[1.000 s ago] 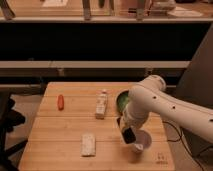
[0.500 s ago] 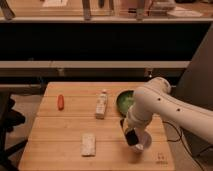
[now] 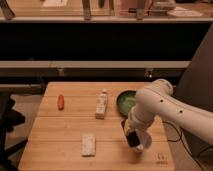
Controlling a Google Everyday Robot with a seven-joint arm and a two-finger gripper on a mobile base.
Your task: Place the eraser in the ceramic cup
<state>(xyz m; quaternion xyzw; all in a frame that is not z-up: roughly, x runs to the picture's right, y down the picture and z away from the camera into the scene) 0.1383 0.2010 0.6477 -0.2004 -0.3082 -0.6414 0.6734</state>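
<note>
The white ceramic cup point(image 3: 143, 142) stands on the wooden table near the front right; only part of its rim shows behind my arm. My gripper point(image 3: 131, 137) hangs right over the cup's mouth. The white arm point(image 3: 165, 107) reaches in from the right and hides most of the cup.
A green bowl point(image 3: 126, 101) sits just behind the cup. A white tube point(image 3: 102, 104) lies mid-table, a pale beige block point(image 3: 88, 144) at the front, a red-orange object point(image 3: 60, 102) at the left. The table's front edge point(image 3: 100, 167) is close.
The arm has shifted slightly and the gripper has dipped a little lower over the cup. Nothing else on the table has moved.
</note>
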